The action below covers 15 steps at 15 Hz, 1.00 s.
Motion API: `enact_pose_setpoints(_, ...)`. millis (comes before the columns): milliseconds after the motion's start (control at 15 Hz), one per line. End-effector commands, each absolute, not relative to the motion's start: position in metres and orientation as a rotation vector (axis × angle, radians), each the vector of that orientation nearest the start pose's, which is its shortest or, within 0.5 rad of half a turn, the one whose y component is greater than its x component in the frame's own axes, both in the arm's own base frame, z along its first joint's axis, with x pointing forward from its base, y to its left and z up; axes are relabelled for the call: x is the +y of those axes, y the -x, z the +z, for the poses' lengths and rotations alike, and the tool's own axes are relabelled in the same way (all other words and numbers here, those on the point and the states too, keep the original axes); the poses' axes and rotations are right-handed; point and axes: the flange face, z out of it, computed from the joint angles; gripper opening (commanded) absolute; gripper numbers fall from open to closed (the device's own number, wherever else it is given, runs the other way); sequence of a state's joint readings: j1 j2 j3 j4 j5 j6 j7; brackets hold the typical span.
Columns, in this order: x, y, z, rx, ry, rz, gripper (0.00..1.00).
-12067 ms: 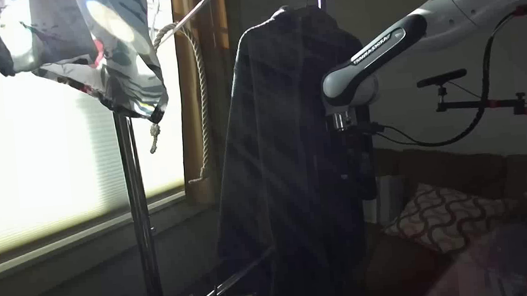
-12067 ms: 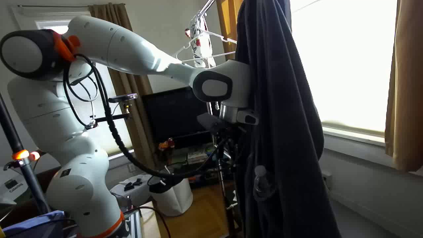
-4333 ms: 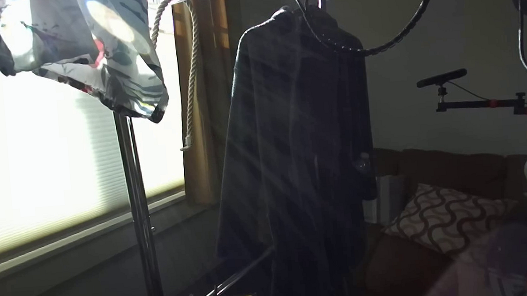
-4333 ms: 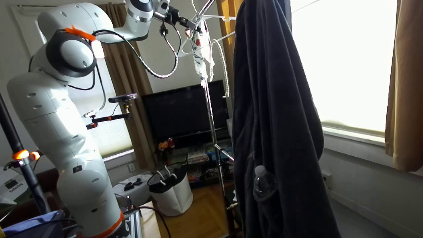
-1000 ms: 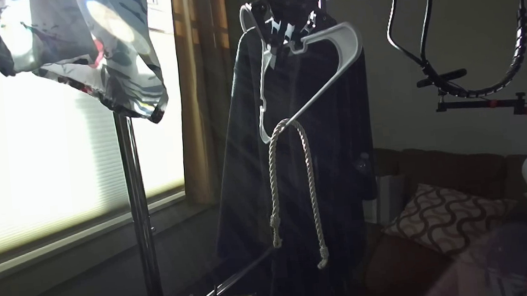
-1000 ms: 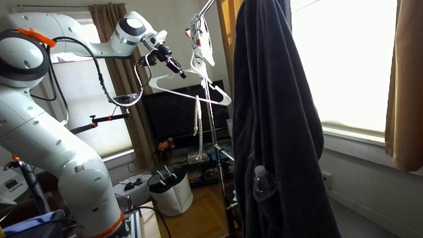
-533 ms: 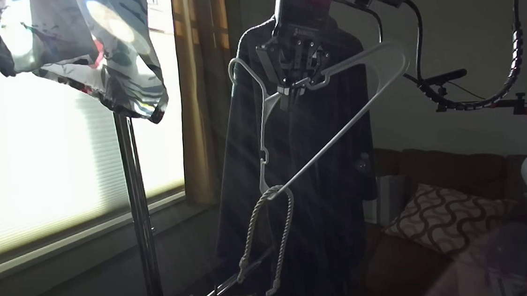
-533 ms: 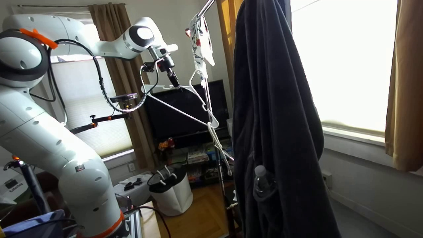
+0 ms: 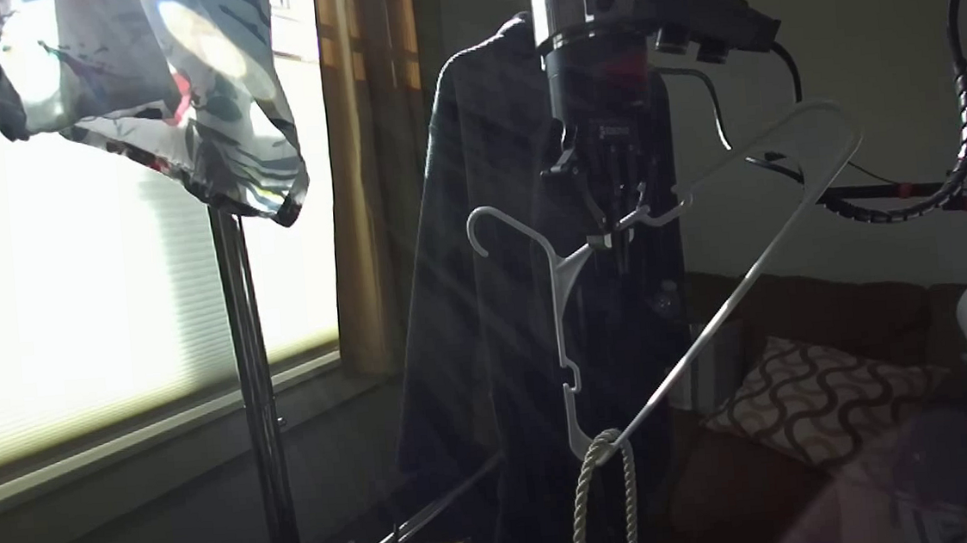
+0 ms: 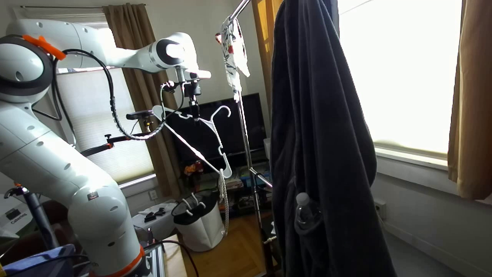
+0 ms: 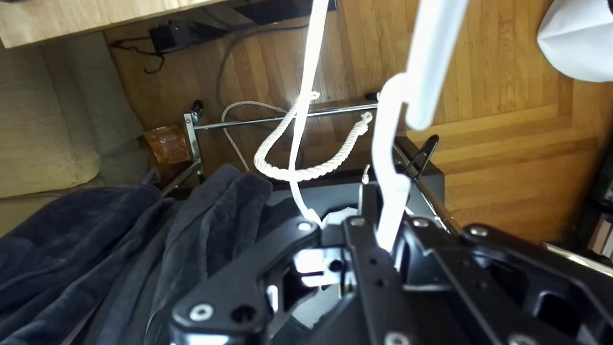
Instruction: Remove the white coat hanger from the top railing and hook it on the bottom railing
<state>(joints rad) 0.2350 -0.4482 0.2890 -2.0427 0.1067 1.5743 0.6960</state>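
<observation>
In the foreground of an exterior view, a dark coat (image 10: 323,134) hangs at full length; a clear plastic bottle (image 10: 306,211) shows its cap and upper part at the pocket. Beyond the coat, the gripper (image 9: 612,240) points downward, its fingers clamped on the white coat hanger (image 9: 716,320); the wrist view shows a white bar between the black fingers. The grip sits on one arm of the hanger, between the neck and a strap notch. The hanger is held in the air, steeply tilted, one shoulder high and the other low. Its hook is apart from the top railing (image 10: 239,10) and the bottom railing (image 10: 261,178). A twisted rope (image 9: 583,488) is draped over the low corner, its two lengths hanging down. Farther back stands an upright chrome post (image 10: 246,142). The bottom railing meets this post; the coat hides the rest. A floral garment (image 10: 233,54) hangs from the top railing. Near the post, a white basket (image 10: 200,232) stands on the wood floor (image 10: 242,242). A black television (image 10: 232,130) is at the back.
</observation>
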Motion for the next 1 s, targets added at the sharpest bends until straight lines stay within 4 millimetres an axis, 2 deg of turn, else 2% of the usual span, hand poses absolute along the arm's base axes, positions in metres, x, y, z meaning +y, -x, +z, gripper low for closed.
enact_pose_setpoints(0,0.234,-0.341,0.602,0.309,3.170,0.062,0.01)
enact_pose_setpoints(67,0.233,-0.342,0.599,0.311,3.174,0.073,0.05)
enact_pose_setpoints(400,0.233,-0.344,0.601,0.316,3.173,0.066,0.05)
enact_pose_setpoints(467,0.233,-0.344,0.601,0.315,3.173,0.065,0.01)
enact_pose_setpoints(933,0.226,-0.328,0.510,0.127,3.041,0.335,0.01)
